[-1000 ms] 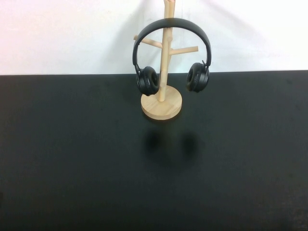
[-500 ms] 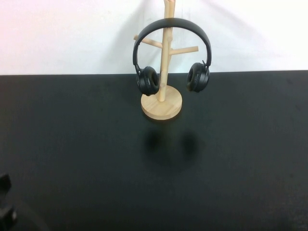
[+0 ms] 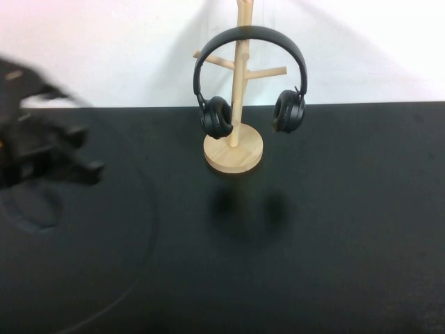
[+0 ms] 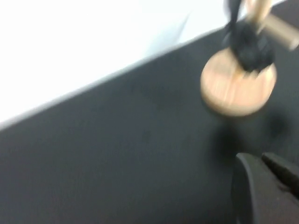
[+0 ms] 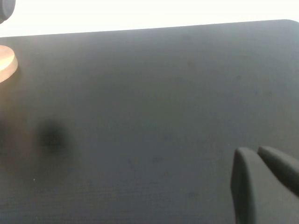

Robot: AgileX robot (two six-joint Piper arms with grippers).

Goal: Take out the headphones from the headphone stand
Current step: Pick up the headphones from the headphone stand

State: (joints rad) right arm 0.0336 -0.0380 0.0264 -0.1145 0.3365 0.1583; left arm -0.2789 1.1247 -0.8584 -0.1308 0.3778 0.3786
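Note:
The black headphones hang on the light wooden headphone stand at the back middle of the black table, the headband over the pole and an ear cup on each side. My left gripper is blurred over the table's left side, well left of the stand, empty, with its fingers together. In the left wrist view, the left gripper shows with the stand's base and one ear cup ahead. My right gripper is shut and empty over bare table. It is out of the high view.
A white wall rises behind the black table's back edge. The right wrist view shows the stand's base at its edge, far from the right gripper.
My left arm has swung up from the near left corner into view over the table's left side. The headphones and the stand have not moved.

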